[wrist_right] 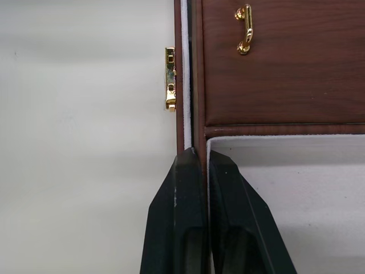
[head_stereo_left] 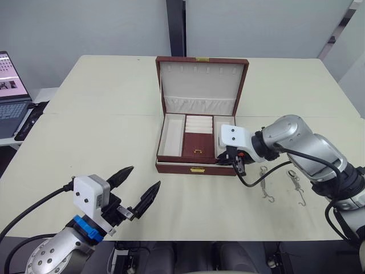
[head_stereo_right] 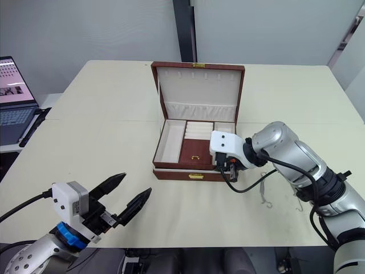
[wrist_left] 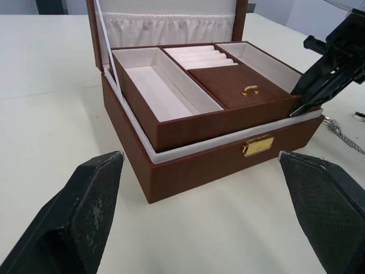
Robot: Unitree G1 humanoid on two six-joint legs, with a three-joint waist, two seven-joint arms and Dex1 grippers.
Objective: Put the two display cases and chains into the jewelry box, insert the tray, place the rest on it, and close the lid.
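- Right gripper point(wrist_right: 197, 162) has its two black fingers pinched nearly together over the front wall of the tray point(wrist_left: 222, 117), near the tray's right front corner; one finger sits outside the wall and one inside the cream compartment, so the hold looks meant for steering the tray down into the box.
- Sitting raised above the rim of the jewelry box point(head_stereo_left: 197, 169), the tray seems only partly seated, its near edge standing proud of the box's cream lining.
- Gripping at the edge keeps the ring rolls point(wrist_left: 199, 57) and the brown centre cell with its gold handle point(wrist_left: 250, 89) clear of the fingers.
- Left gripper point(head_stereo_left: 134, 191) hovers wide open and empty over the near left of the table point(head_stereo_left: 91, 125), well apart from the box, probably waiting out of the way.
- Two silver chains point(head_stereo_left: 265, 185) lie on the table just right of the box, near the right arm, handy for laying on the tray once it is in.
- Standing upright at the far side, the lid point(head_stereo_left: 201, 80) leaves the box open; closing comes last.
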